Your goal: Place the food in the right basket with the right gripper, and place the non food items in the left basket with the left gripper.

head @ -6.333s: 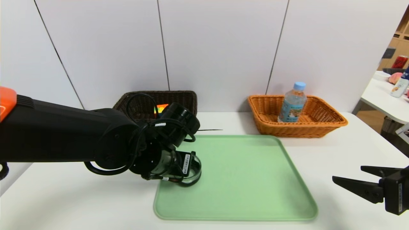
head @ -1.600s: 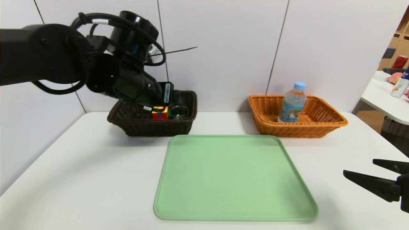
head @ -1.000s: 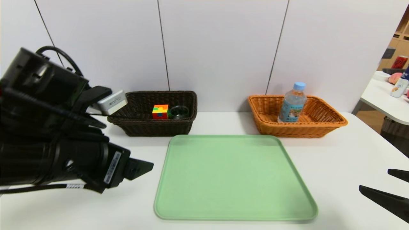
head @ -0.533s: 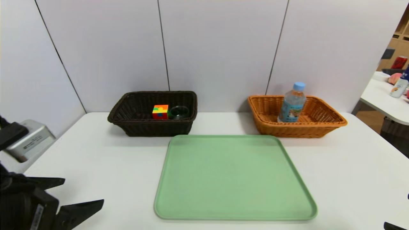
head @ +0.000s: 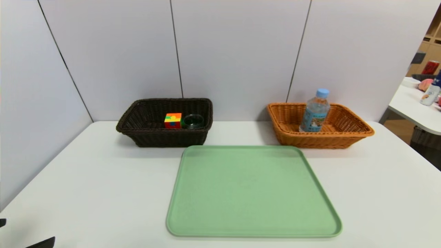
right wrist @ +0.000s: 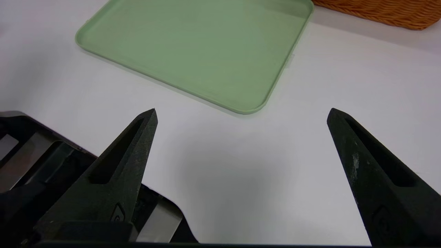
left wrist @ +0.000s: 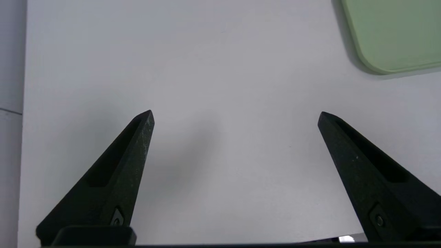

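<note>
The white table (head: 103, 179) fills your head view and carries everything else. At its centre lies the green tray (head: 253, 191), flat and bare; its near corners also appear in your left wrist view (left wrist: 392, 34) and right wrist view (right wrist: 203, 51). Behind the tray, toward the wall, stand two baskets well apart. The orange wicker basket (head: 348, 136) on the right holds a water bottle (head: 315, 112), upright, blue cap on top. The dark brown basket (head: 151, 136) on the left holds a multicoloured cube (head: 173, 120) and, just beside it, a round dark glass item (head: 193, 121); you cannot tell whether the two touch. The left gripper (left wrist: 236, 115) hangs above bare table near the tray's near left corner, its two black fingers (left wrist: 131, 155) spread wide with nothing between them. The right gripper (right wrist: 241, 112) hangs above bare table off the tray's near right corner, fingers (right wrist: 365, 162) equally wide and holding nothing.
</note>
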Robot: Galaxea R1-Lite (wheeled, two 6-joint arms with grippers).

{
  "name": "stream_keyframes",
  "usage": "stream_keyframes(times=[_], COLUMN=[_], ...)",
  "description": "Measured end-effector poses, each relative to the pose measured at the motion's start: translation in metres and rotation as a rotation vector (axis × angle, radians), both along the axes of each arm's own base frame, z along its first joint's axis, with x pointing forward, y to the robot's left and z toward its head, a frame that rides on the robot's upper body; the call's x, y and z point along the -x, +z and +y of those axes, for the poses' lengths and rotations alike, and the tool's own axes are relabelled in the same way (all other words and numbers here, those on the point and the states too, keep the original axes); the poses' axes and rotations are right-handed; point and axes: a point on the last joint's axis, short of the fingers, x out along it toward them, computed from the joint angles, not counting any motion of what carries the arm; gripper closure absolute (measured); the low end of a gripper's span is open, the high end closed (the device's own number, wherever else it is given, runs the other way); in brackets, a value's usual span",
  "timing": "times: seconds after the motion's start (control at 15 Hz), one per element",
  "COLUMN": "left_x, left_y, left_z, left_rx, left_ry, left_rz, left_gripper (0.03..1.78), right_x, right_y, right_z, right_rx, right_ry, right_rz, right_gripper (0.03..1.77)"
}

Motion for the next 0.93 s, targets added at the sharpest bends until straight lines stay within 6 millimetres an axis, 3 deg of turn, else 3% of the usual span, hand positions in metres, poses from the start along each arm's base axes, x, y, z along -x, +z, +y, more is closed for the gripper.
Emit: stream_keyframes(times=[0.47,0.67,0.93], left_x=[0.038,0.051,0.062], left_y=[-0.018,-0.038,-0.049], left_z=[0.012,0.013,0.013], left_rx=[-0.016,-0.044,-0.027], left_ry=[0.175,0.205,0.202], left_rz=[-0.073,-0.087,-0.118], left_gripper=[0.12,0.12,0.12], right_x=[0.023,0.036,0.046], right_y=[-0.006,-0.012,-0.018], right_z=[-0.005,-0.007,-0.007], right_rx=[-0.004,-0.003,-0.007], right_ry=[0.011,-0.01,-0.043], right_rz=[-0.018,-0.002,-0.01], right_gripper=[0.1,0.1,0.1])
